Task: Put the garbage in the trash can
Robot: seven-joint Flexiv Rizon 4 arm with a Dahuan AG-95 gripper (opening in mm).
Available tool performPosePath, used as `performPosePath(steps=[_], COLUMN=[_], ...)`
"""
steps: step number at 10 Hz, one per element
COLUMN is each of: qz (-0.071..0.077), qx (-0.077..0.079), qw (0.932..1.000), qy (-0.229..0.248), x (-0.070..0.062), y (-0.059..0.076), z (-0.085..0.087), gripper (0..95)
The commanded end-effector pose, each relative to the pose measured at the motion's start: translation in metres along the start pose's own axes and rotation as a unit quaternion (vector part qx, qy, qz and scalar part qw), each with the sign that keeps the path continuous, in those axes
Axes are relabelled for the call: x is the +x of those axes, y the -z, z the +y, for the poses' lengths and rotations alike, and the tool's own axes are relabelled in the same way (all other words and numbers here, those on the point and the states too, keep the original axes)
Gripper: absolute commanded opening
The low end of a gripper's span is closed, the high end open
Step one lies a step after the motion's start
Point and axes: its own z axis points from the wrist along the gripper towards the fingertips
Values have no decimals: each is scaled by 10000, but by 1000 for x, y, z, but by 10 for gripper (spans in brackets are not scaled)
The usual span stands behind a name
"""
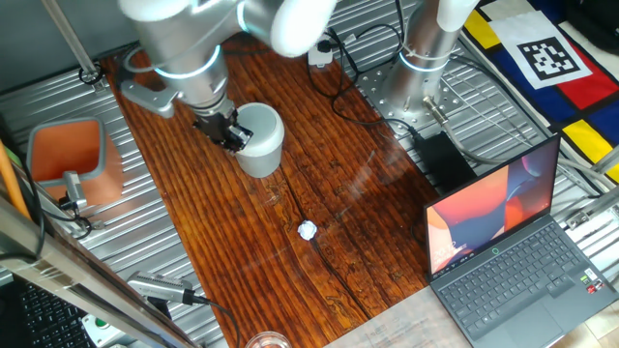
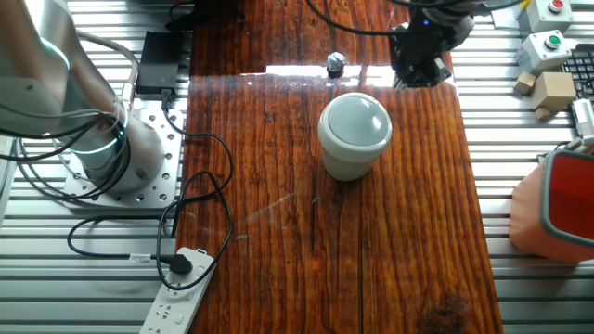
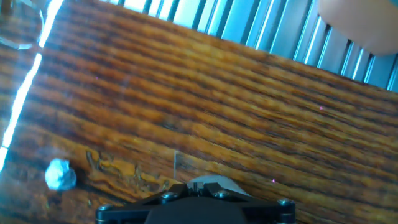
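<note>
The garbage point(image 1: 307, 230) is a tiny crumpled whitish-blue wad lying on the wooden board, apart from everything else. It also shows in the other fixed view point(image 2: 335, 62) and at the lower left of the hand view point(image 3: 60, 174). The trash can point(image 1: 259, 138) is a pale grey-white round cup standing upright on the board point(image 2: 355, 135). My gripper point(image 1: 228, 132) hangs well above the board right beside the trash can, on the side away from the garbage point(image 2: 419, 72). In the hand view only the gripper's point(image 3: 198, 186) dark finger bases show, close together with nothing between them.
An orange square-topped container point(image 1: 68, 155) stands off the board on the metal table point(image 2: 555, 199). An open laptop point(image 1: 513, 242) sits at one corner. A clear glass point(image 1: 266, 340) is at the board's near edge. Cables and a power strip point(image 2: 181, 288) lie by the arm's base.
</note>
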Motion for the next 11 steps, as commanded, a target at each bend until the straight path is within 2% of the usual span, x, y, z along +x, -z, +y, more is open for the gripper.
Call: performPosePath(steps=[1, 5, 6, 7, 8, 9, 11], qz=[38, 4, -37, -106, -143, -160, -129], qx=[-27, -62, -60, -26, -29, -35, -73], qw=[9999, 9999, 9997, 9995, 9995, 9997, 9997], qy=[-92, -129, -242, -284, -277, -198, -202], x=[1, 1, -1, -7, -11, -23, -43], y=[0, 0, -4, -18, -26, -37, -56], z=[0, 0, 9, 37, 52, 77, 107], gripper=[0, 0, 0, 0, 190, 380, 380])
